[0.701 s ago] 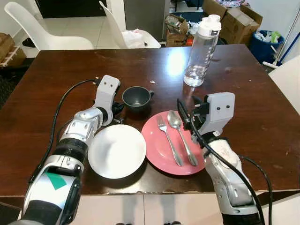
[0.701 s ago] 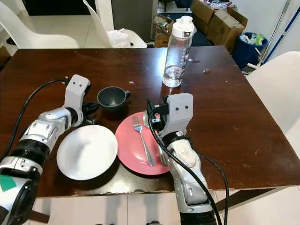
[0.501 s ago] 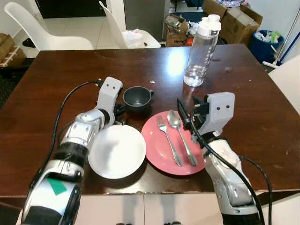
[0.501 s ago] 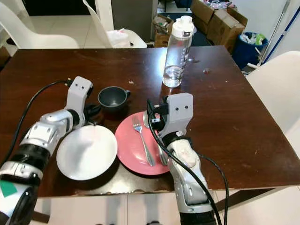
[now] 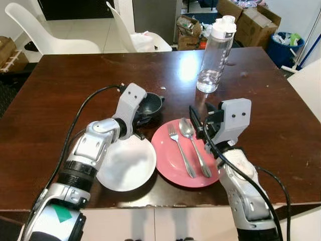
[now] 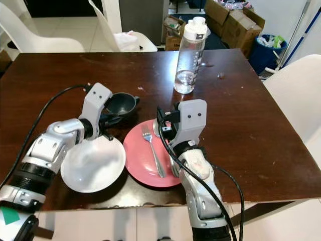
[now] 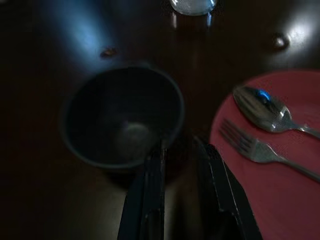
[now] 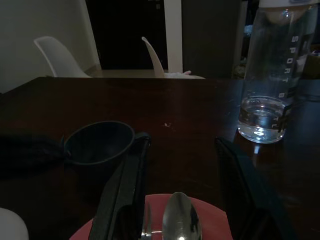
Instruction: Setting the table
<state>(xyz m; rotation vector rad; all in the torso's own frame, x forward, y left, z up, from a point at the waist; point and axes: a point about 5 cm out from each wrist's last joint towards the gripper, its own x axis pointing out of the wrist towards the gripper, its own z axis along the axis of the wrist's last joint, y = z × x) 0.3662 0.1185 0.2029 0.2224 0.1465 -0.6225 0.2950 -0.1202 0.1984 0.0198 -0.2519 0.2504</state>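
A dark grey cup (image 5: 150, 103) stands on the brown table (image 5: 65, 85), just beyond a white bowl (image 5: 128, 163). My left gripper (image 5: 142, 119) reaches over the bowl's far edge; its fingers are slightly open with the tips at the cup's (image 7: 122, 115) near rim. A pink plate (image 5: 173, 165) to the right of the bowl carries a fork (image 5: 181, 150) and a spoon (image 5: 193, 140). My right gripper (image 5: 200, 121) hangs wide open above the plate's far edge, holding nothing.
A clear water bottle (image 5: 215, 55) with a white cap stands upright beyond the plate. White chairs (image 5: 55, 35) stand behind the table, another at the right edge. Cardboard boxes (image 5: 251, 20) and a blue bin (image 5: 283, 47) lie on the floor beyond.
My left arm has swung to the right, bringing its gripper from beside the cup's left side up to the cup's near rim. The right arm has not moved.
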